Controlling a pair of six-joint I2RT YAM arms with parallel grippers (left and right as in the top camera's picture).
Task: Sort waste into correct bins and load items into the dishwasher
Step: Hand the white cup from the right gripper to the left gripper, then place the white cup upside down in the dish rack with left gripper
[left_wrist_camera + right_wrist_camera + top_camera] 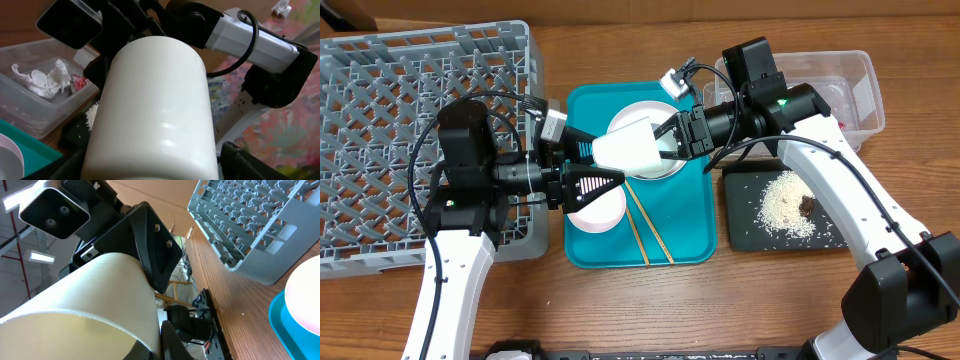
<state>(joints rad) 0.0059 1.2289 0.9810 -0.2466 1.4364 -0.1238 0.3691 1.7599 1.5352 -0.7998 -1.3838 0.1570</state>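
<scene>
Looking at a mid-air handoff of the small white cup [625, 150], tipped sideways above the teal tray [690, 235]. Seeing the left fingers [595, 184] on either side of its body, gripping it by the look of the left wrist view. Can't call the right fingers [172, 344] clamped or loose, only pressed up against the rim end.

Waste side, pretty much done, guessing from the bins: spotted the crumpled white tissue [45, 79] and red wrapper [77, 82] inside the clear tub [860, 75], plus rice [785, 205] with the brown bit [807, 206] on the black tray [745, 235].

Dishwasher side, barely started. Nothing visible in the grey dish rack [420, 130] so far. Counting the grey-green bowl [642, 110], pink bowl [598, 215] and chopsticks [645, 232] as waiting on the teal tray. The grey-green bowl is partly hidden under the arms. So probably cup first, then everything else over to the rack.
</scene>
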